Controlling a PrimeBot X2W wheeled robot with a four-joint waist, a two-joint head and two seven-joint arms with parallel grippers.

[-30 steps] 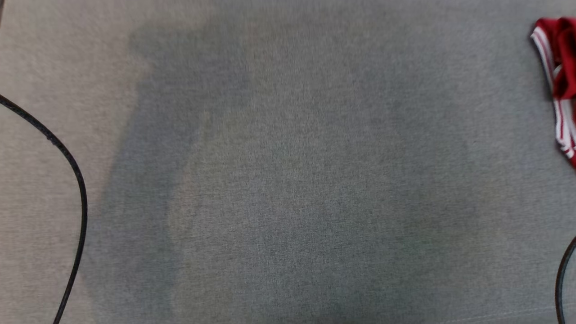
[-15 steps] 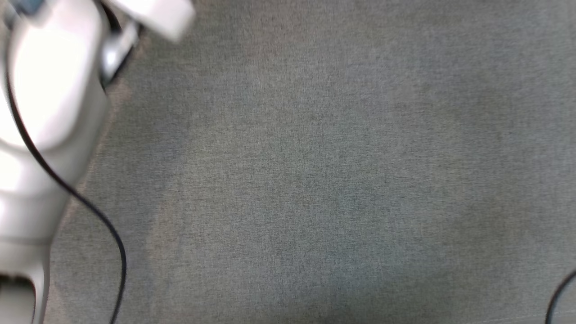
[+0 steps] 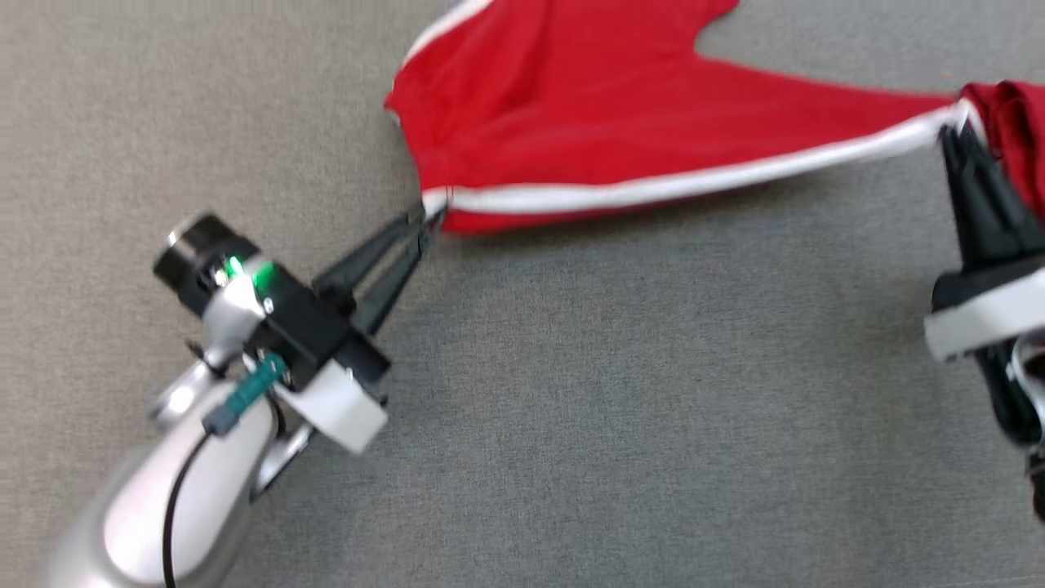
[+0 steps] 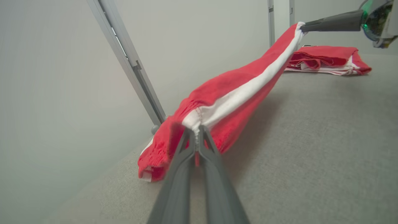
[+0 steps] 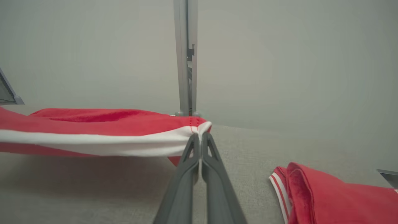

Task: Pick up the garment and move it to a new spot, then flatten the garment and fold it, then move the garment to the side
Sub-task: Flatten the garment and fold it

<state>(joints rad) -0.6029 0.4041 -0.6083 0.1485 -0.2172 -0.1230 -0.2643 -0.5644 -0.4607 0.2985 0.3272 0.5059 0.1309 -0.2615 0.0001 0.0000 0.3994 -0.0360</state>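
Stretching between 2 clamped jaws: garment (image 3: 571, 122)

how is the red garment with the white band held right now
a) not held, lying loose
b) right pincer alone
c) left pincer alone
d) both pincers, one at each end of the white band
d: the left pincer and the right pincer are each shut on one end of the white band, and the garment is stretched between them.

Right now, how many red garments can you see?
2. One garment is stretched between the left gripper and right gripper; a folded garment lies on the table by the right gripper.
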